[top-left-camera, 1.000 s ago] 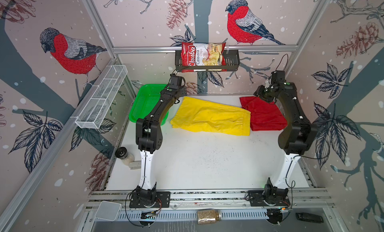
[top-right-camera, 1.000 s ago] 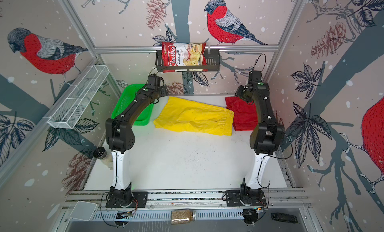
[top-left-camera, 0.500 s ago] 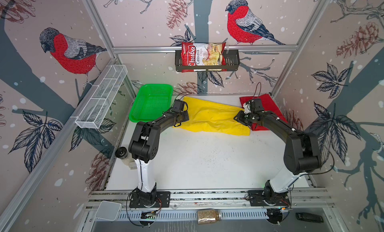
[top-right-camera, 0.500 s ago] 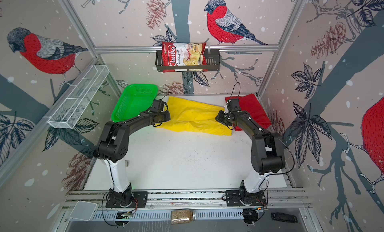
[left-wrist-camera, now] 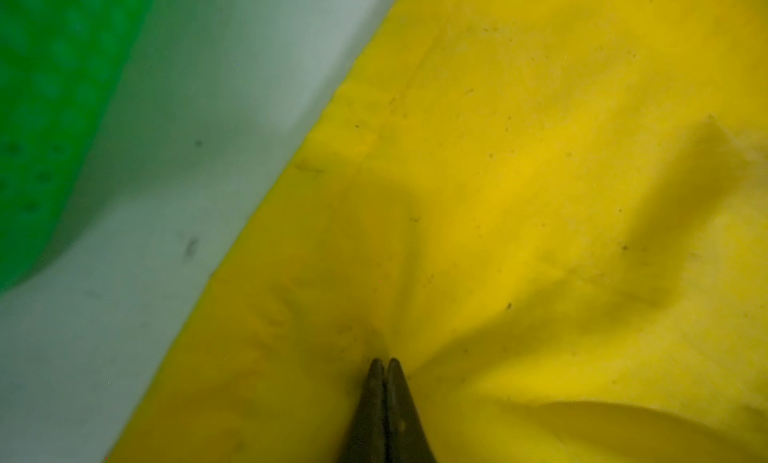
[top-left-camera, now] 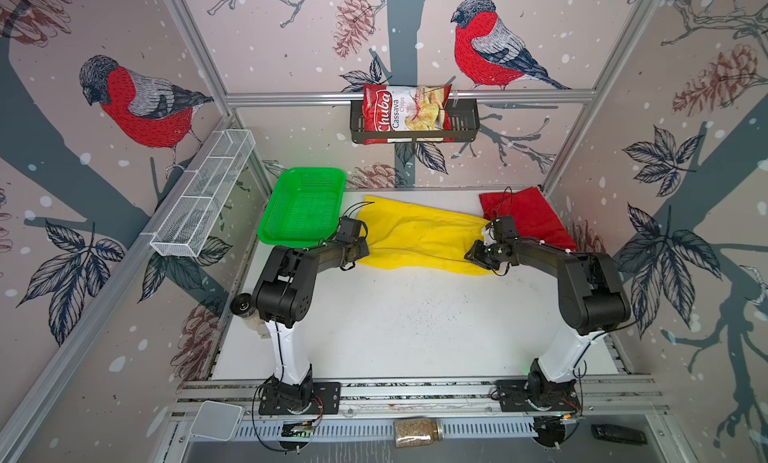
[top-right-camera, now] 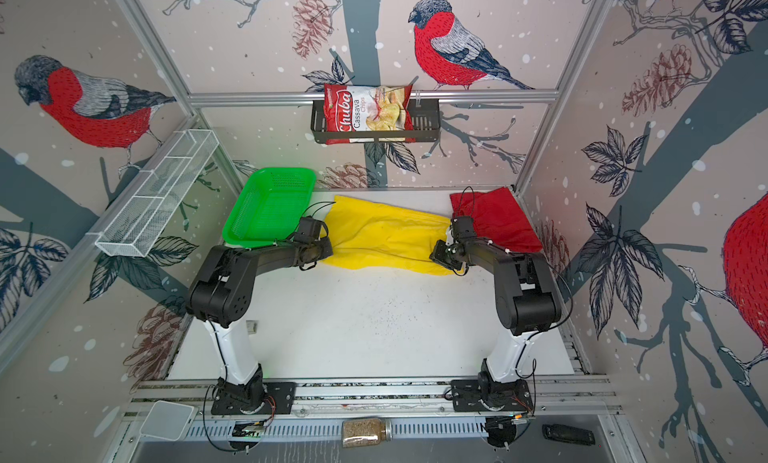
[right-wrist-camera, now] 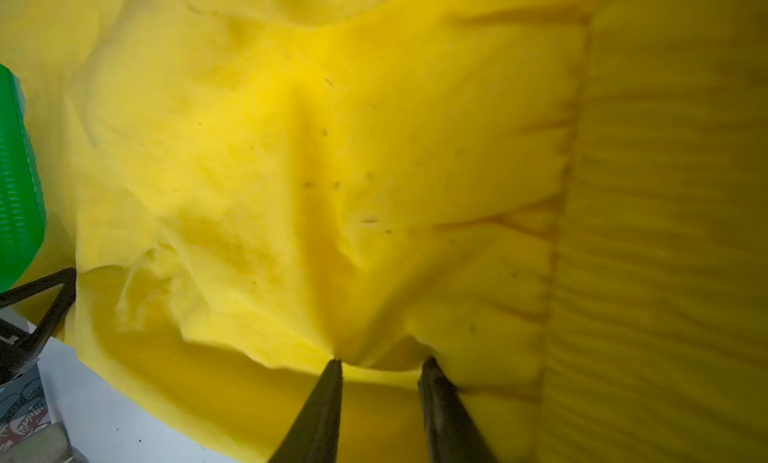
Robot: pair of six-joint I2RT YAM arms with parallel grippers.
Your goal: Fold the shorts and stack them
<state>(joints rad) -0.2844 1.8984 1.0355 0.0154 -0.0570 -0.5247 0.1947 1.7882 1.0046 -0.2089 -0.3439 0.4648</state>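
Shorts unstacked: yellow shorts (top-left-camera: pixel 419 236) spread at back of worktop (top-left-camera: pixel 395 315), gripped at left end by left hand (left-wrist-camera: pixel 384 363), right hand's fingers apart over right end; red shorts (top-left-camera: pixel 528 220) beside, far right corner. Fold and stacking left.

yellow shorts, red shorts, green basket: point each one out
yellow shorts (top-left-camera: pixel 419 236), in a top view, middle of the spread cloth
red shorts (top-left-camera: pixel 528 216), in a top view, middle of the cloth
green basket (top-left-camera: pixel 305 211), in a top view, bare mesh floor

Top views look down — wrist cameras sit close over yellow shorts (left-wrist-camera: pixel 540 191).
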